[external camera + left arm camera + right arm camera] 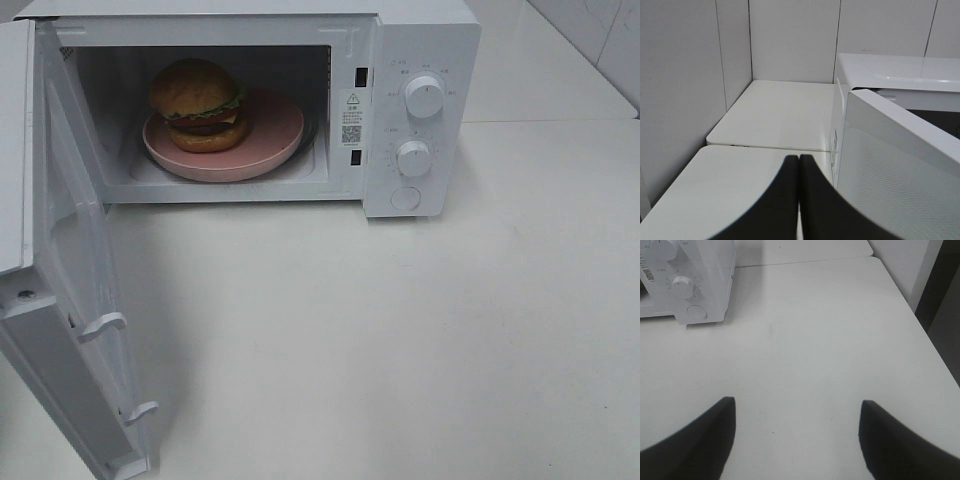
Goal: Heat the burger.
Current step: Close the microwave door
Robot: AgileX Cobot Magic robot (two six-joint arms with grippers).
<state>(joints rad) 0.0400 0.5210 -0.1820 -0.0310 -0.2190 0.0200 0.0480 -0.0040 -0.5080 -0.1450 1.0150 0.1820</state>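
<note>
The burger [200, 105], with a golden-brown bun, green lettuce and a red layer, sits on a pink plate [272, 140] inside the white microwave [420, 40], whose door [70, 290] stands wide open on the left. Neither gripper shows in the exterior high view. My left gripper [799, 165] is shut and empty, its dark fingers [777, 200] pressed together just outside the open door [900, 170]. My right gripper [796, 407] is open and empty above the bare white table [810, 340], to the right of the microwave [695, 270].
The microwave's control panel has two round knobs [424, 97] and a round button [405, 198]. The white table [400, 340] spreads in front of the microwave. White tiled walls [790, 35] stand behind and to the left. The table's right edge [920, 325] shows in the right wrist view.
</note>
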